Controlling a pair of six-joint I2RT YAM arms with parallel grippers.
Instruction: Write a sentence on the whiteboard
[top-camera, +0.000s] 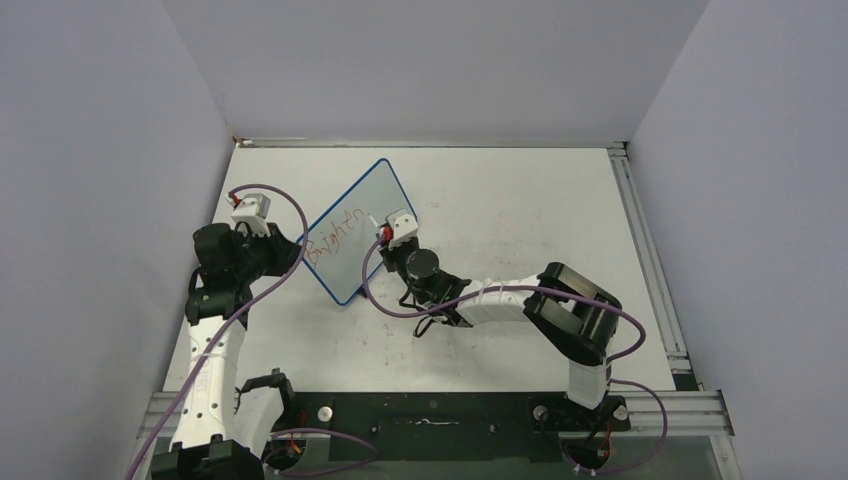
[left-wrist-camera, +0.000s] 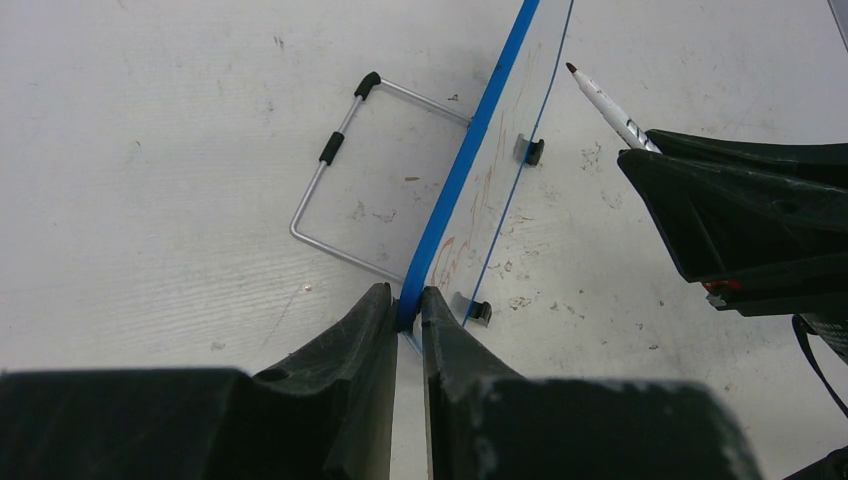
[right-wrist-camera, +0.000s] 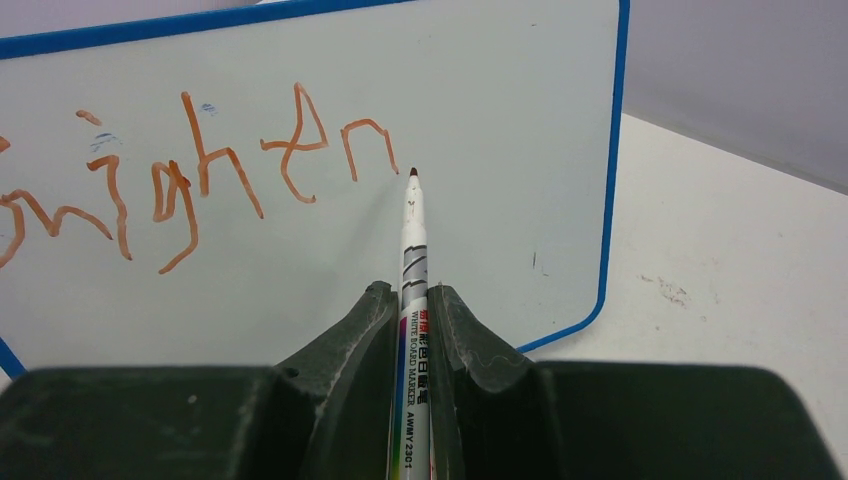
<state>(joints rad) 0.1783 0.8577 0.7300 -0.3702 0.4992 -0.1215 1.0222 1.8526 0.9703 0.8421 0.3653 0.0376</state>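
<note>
I am midway through the writing. The whiteboard (top-camera: 355, 235) stands tilted near the far left corner of the tabletop (top-camera: 520, 210), propped from behind on its wire stand (left-wrist-camera: 340, 150). My left gripper (left-wrist-camera: 408, 300) is pinched narrow on the blue frame at the board's upper edge to steady it. My right gripper (right-wrist-camera: 411, 292) is clamped tight around a whiteboard marker (right-wrist-camera: 412, 240), cap off, its tip pointing at the board. The sentence (right-wrist-camera: 200, 170) so far is one line of red letters reading about "Brighten". The tip sits right at the foot of the last "n". From the right wrist view I cannot tell whether it touches the surface. The left wrist view suggests it is just clear of it. I judge the first word finished, so the next move calls for shifting the tip rightward or down to start a new word, then pressing lightly. About a third of the board's width is left bare between the "n" and the right side of the frame, so the second line probably doesn't have to start yet. The risks: the board is only propped and held at one edge, so a hard push could rock it. The small black feet (left-wrist-camera: 534, 151) could slide on the tabletop. My right arm's purple cable (top-camera: 372, 290) hangs near the board's lower corner.
</note>
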